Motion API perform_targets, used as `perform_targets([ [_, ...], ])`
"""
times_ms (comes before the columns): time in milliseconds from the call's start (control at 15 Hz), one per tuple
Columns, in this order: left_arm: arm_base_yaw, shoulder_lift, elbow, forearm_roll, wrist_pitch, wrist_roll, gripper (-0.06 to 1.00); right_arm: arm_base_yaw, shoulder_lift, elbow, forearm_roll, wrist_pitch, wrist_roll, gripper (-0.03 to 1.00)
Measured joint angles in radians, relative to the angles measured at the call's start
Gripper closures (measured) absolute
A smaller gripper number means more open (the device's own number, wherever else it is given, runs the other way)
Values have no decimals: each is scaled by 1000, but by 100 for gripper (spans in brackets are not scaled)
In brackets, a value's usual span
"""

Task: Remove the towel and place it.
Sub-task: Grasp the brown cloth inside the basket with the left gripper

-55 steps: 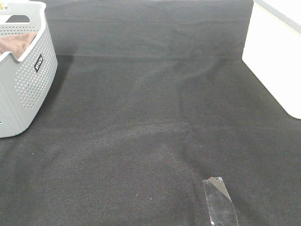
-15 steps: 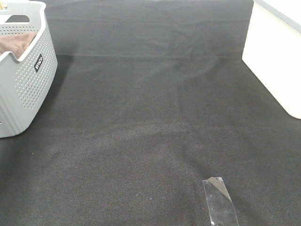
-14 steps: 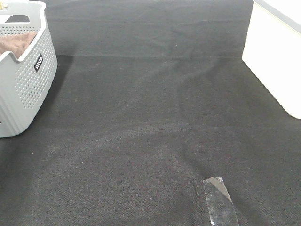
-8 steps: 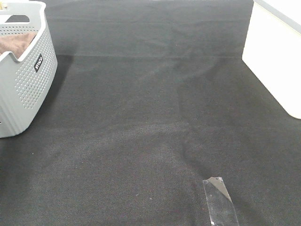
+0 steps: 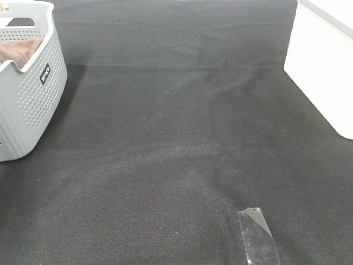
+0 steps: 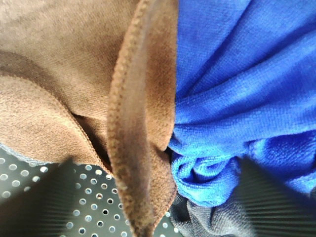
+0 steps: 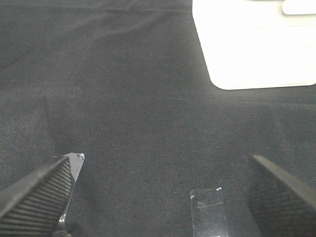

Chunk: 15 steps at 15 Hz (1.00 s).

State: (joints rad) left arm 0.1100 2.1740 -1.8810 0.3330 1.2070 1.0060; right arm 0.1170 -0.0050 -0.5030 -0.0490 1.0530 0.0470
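Observation:
The brown towel (image 5: 16, 49) lies inside the grey perforated basket (image 5: 33, 94) at the far left; only a small part shows over the rim. Neither gripper shows in the high view. In the left wrist view the towel (image 6: 74, 74) fills most of the left half of the frame, and its stitched hem runs as a folded ridge between the two fingers. My left gripper (image 6: 158, 197) is open, down in the basket, with its fingers wide apart on either side of that fold. My right gripper (image 7: 158, 197) is open and empty above the black table cloth (image 7: 123, 98).
A blue cloth (image 6: 237, 74) and a dark grey cloth (image 6: 207, 222) lie against the towel in the basket, over its holed floor (image 6: 94, 207). A white box (image 5: 320, 66) stands at the right edge. A strip of clear tape (image 5: 258, 237) is stuck on the cloth at the front.

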Motion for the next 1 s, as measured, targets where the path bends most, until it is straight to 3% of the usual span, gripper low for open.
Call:
perform_targets([
  [133,0,0,0,1,3,-64,94,0,0,0,0,0,0,6],
  [400,0,0,-6,-10,8,-110,94,0,0,0,0,0,0,6],
  [600,0,-11,-85,-29,10,-137,94,0,0,0,0,0,0,6],
  [1000,-5,-121,-256,-80,12,-341,94,0,0,0,0,0,0,6],
])
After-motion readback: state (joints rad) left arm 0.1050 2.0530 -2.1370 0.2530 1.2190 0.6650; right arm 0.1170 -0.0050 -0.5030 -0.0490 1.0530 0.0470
